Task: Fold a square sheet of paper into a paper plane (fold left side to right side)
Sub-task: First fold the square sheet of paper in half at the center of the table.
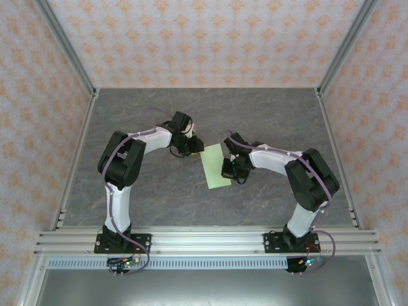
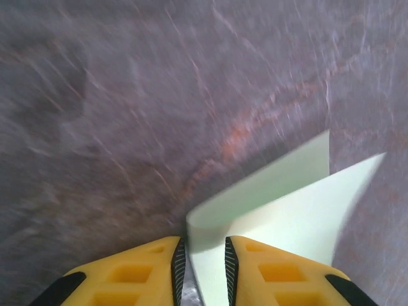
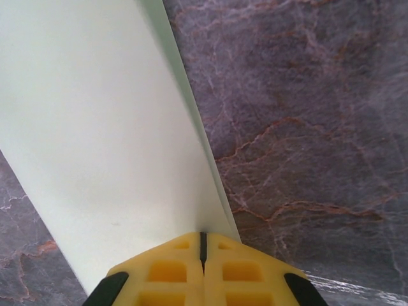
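Right wrist: right pincer (image 3: 203, 241) pinches the square sheet of paper (image 3: 95, 127); left pincer (image 2: 203, 250) ajar astride it.

The right gripper (image 3: 203, 239), with blocky yellow fingers (image 3: 162, 268), sits at the bottom edge with its jaws pressed together. A thin pale green sheet of paper (image 3: 108, 127), doubled over, stretches from the fingertips to the top left. Its layered edge runs to their seam. Whether it is pinched is unclear. It lies on a grey marbled table (image 3: 306, 127) with reddish veins.
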`<state>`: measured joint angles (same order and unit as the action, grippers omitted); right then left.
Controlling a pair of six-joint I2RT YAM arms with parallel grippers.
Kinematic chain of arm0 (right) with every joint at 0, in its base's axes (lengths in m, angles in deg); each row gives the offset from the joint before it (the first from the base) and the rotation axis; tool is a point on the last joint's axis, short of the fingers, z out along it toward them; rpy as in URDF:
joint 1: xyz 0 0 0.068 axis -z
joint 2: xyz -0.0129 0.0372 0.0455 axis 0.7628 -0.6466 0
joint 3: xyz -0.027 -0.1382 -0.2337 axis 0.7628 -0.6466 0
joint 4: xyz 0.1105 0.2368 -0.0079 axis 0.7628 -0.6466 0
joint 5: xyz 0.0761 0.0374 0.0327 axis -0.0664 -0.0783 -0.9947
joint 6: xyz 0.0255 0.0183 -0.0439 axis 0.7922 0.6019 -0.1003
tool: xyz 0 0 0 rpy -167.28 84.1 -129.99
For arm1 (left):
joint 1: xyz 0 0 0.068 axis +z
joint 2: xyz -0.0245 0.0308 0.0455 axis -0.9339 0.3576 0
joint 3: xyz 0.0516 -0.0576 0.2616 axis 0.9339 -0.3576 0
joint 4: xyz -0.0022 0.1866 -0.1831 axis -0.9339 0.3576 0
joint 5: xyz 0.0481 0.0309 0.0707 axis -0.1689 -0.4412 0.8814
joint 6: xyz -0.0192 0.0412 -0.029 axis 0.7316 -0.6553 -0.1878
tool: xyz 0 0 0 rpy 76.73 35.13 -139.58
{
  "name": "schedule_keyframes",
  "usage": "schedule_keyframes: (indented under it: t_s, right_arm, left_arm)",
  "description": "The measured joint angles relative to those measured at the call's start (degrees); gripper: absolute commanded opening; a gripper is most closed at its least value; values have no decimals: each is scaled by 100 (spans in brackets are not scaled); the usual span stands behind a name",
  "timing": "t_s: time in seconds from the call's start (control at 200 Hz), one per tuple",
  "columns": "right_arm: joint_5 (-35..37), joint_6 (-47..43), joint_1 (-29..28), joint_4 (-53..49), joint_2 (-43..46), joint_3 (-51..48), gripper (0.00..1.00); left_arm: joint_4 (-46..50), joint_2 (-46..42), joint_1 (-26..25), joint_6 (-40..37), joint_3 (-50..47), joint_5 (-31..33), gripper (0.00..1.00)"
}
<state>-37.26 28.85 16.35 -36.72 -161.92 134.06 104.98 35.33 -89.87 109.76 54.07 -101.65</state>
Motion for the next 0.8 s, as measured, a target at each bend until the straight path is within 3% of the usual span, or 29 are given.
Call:
schedule_keyframes:
  t_s: [0.22, 0.41, 0.595, 0.796]
  right_arm:
    - [-2, 2, 0, 4, 0, 0, 7]
    - [-2, 0, 0, 4, -7, 0, 7]
    - [-2, -17, 0, -33, -33, 39, 7]
    - [-4, -42, 0, -70, -52, 76, 7]
  left_arm:
    - [-219, -282, 249, -35, -245, 13, 24]
    - [-654, -654, -33, 157, -632, -330, 22]
    - [-820, -389, -428, 221, -485, -468, 21]
    - [-776, 44, -358, 214, -225, -310, 21]
